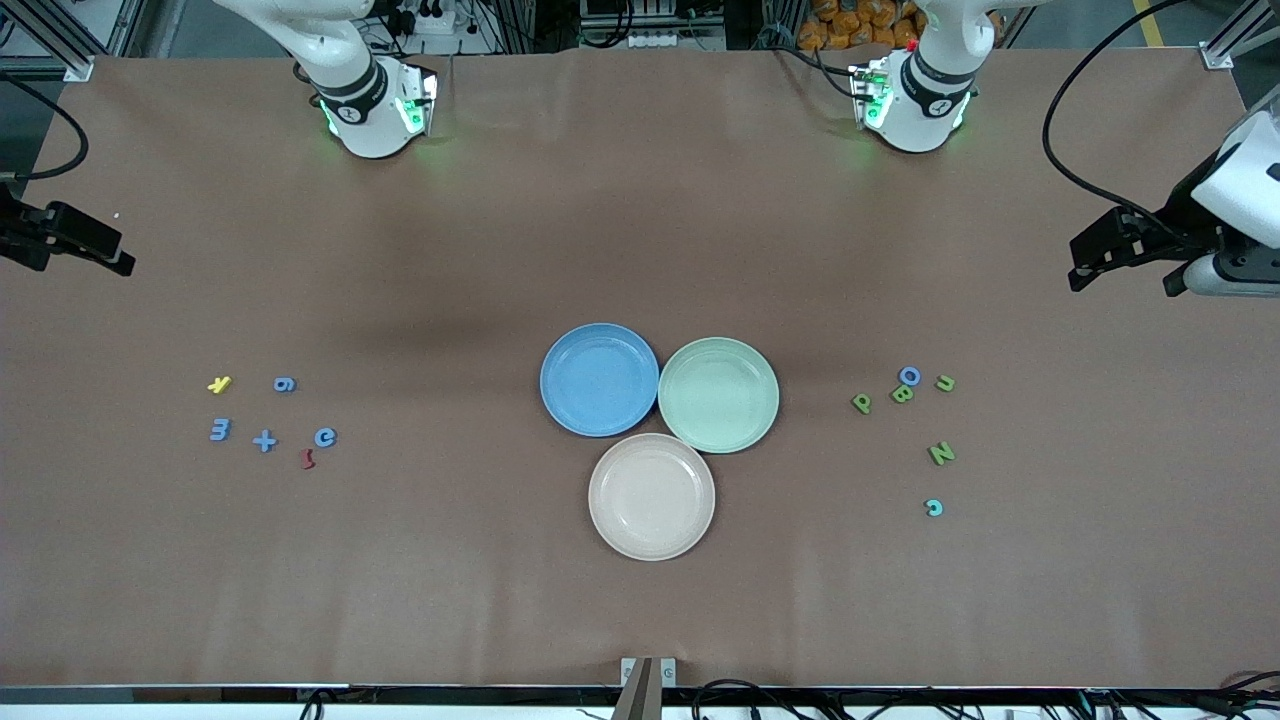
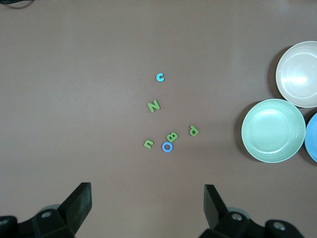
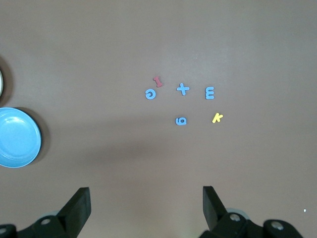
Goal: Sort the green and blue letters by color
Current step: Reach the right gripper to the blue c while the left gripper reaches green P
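Both tools released, letters unsorted on table.
Left tool (image 2: pixel 146 206) and right tool (image 3: pixel 145 208) hover empty at table ends; blue letters (image 1: pixel 264 440) lie toward both arms' ends, green letters (image 1: pixel 903 394) toward left arm's end, three plates (image 1: pixel 652 545) between.

A wide table covered in plain matt brown paper (image 1: pixel 640 200) fills nearly the whole front view; aluminium frame posts (image 1: pixel 60 40) stand at its upper corners; black cables (image 1: pixel 1080 150) trail across the brown surface near one corner; a heap of orange objects (image 1: pixel 850 25) sits past the table's upper edge; soft shadow darkens the paper near the middle.
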`<state>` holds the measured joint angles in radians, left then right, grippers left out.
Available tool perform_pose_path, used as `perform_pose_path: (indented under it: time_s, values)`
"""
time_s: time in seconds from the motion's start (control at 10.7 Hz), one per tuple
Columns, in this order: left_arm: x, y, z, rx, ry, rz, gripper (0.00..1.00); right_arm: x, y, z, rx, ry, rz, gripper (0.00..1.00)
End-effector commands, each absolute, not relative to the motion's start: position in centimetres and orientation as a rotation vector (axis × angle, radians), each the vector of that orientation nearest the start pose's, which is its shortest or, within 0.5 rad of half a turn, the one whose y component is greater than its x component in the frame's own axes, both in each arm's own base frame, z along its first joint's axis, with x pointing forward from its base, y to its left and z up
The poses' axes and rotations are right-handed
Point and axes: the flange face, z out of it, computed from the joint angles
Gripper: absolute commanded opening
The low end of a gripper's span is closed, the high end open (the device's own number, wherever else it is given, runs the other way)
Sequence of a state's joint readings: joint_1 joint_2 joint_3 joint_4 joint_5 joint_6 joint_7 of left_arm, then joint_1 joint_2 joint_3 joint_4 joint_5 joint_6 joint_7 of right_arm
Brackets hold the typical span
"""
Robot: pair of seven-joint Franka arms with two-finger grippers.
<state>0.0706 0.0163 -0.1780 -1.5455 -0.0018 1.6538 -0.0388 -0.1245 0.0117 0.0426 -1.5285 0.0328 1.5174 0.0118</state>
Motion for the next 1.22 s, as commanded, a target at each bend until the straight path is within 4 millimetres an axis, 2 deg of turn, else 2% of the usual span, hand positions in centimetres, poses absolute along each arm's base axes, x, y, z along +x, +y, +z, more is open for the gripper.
perform_pose_path:
  time_s: [0.0,0.19,0.38,0.56,0.75,0.84,0.94,1.03,1.13]
  values:
    - [55.8,-5.9,64.5,-3.158,0.092,-0.160,1.00,55.0,-4.6,63.9,-3.112,0.134,0.034,1.00]
    - [55.9,-5.8,64.0,-3.157,0.094,-0.144,1.00,55.0,-4.6,63.9,-3.112,0.132,0.034,1.00]
    - [56.8,-5.9,62.0,-3.162,0.096,-0.086,1.00,55.0,-4.6,63.9,-3.113,0.115,0.031,1.00]
    - [58.8,-5.8,57.7,-3.173,0.094,-0.001,1.00,55.0,-4.6,63.9,-3.115,0.113,0.032,1.00]
    - [59.8,-6.7,52.9,-3.179,0.109,-0.018,1.00,55.1,-4.6,63.6,-3.114,0.113,0.039,1.00]
    - [59.9,-7.1,49.6,-3.185,0.104,-0.048,1.00,55.7,-5.6,62.5,-3.114,0.109,0.069,1.00]
    - [60.2,-7.1,46.2,-3.190,0.099,-0.075,1.00,56.3,-7.6,60.9,-3.108,0.092,0.105,1.00]
    - [60.7,-7.2,43.6,-3.197,0.094,-0.075,1.00,56.9,-9.4,59.5,-3.088,0.094,0.123,1.00]
    - [61.1,-8.1,41.4,-3.204,0.101,-0.055,1.00,57.6,-10.5,57.7,-3.081,0.098,0.159,1.00]
